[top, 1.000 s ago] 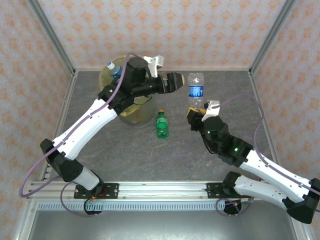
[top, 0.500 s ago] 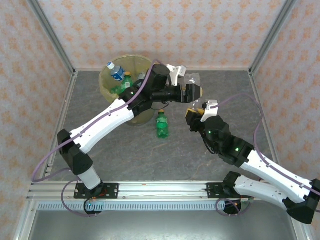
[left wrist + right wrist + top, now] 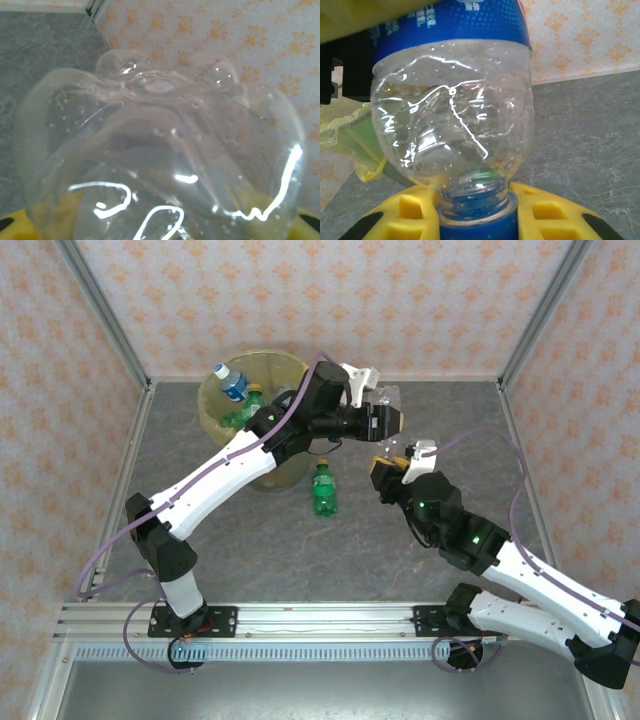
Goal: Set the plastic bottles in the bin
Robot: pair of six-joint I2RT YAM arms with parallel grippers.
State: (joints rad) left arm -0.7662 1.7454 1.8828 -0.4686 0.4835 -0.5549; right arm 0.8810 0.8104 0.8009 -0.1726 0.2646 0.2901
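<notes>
Top external — bottle (image 3: pixel 390 396) behind left tool (image 3: pixel 391 425)

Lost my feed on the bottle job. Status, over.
Right tool shut on neck of clear bottle. Left tool around its middle, grip unconfirmed. Green bottle lies loose beside bin, not in the way.

A lab test booth: patterned wall panels (image 3: pixel 300 300) on aluminium framing (image 3: pixel 106 310) enclose a grey tabletop (image 3: pixel 260 550).

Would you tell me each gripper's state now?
Left gripper: around the clear, blue-labelled plastic bottle; grip cannot be told.
Right gripper: closed on that bottle's neck.
</notes>
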